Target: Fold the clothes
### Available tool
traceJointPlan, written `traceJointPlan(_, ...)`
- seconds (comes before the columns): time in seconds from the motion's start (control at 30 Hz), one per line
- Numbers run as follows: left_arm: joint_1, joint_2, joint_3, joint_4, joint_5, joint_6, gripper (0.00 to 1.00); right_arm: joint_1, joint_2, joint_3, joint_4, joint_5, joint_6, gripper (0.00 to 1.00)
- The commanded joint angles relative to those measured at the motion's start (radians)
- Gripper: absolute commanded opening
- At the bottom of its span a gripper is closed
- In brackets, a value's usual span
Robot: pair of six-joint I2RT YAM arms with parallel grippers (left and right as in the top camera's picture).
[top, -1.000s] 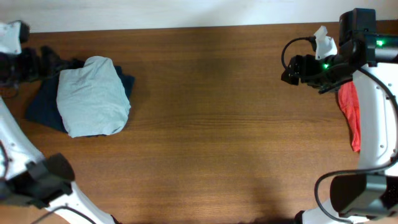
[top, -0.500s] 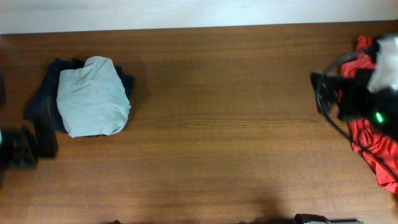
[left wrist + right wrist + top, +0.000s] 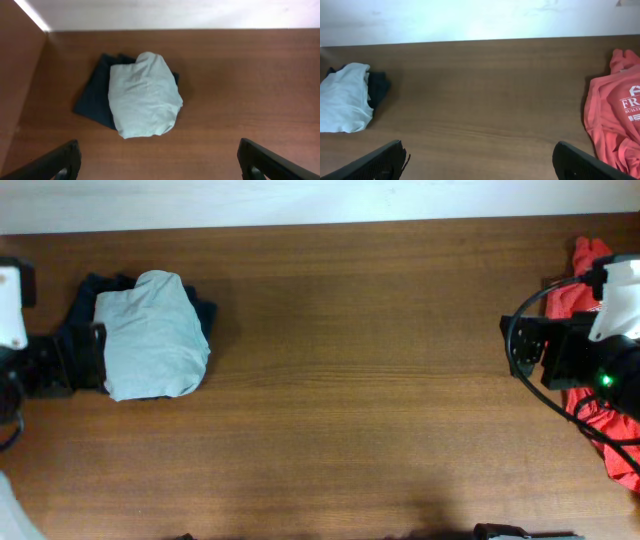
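The left pincer (image 3: 160, 162) was seen with its fingers wide apart and nothing held, just beside the left edge of the pile at the left of the overhead frame. Whether it touched the cloth could not be told. The right pincer (image 3: 480, 165) was likewise spread and empty, at the right edge of the table (image 3: 350, 380).

The grey shirt (image 3: 144, 95) was seen bundled on top of the navy shirt (image 3: 95, 95). The red shirt (image 3: 612, 120) lay crumpled at the far right, below and behind the right pincer.

The red shirt was judged to be the next piece. It would best be taken at a clear edge such as a shoulder or the hem, drawn to the bare middle of the table, and spread flat before any fold is made.

The red shirt was cut off by the right frame edge and partly covered by the arm in the overhead view. Its white lettering was only partly shown. The navy shirt was mostly hidden under the grey one, so its folds could not be judged.
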Motion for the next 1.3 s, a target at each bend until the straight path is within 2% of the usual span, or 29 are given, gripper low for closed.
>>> traceJointPlan(0.0, 0.001, 0.011, -0.018, 0.001, 0.008, -0.014, 0.99, 0.004, 0.013, 0.001, 0.0, 0.012, -0.001, 0.98)
traceJointPlan(0.53, 0.001, 0.08, -0.021, 0.001, 0.008, -0.014, 0.99, 0.005, 0.16, 0.0, 0.001, 0.013, -0.001, 0.99)
traceJointPlan(0.7, 0.001, 0.08, -0.021, 0.001, 0.008, -0.014, 0.99, 0.005, 0.104, -0.006, -0.016, 0.012, -0.002, 0.99)
traceJointPlan(0.8, 0.001, 0.08, -0.021, 0.001, 0.008, -0.014, 0.99, 0.005, 0.023, -0.047, 0.08, 0.039, -0.002, 0.99)
traceJointPlan(0.9, 0.001, 0.08, -0.021, 0.001, 0.008, -0.014, 0.99, 0.005, -0.085, -0.178, 0.252, 0.043, -0.007, 0.99)
traceJointPlan(0.93, 0.001, 0.08, -0.021, 0.001, 0.008, -0.014, 0.99, 0.005, -0.171, -0.315, 0.348, 0.042, -0.028, 0.99)
traceJointPlan(1.27, 0.001, 0.08, -0.021, 0.001, 0.008, -0.014, 1.0, 0.023, -0.626, -1.162, 0.714, 0.034, -0.028, 0.99)
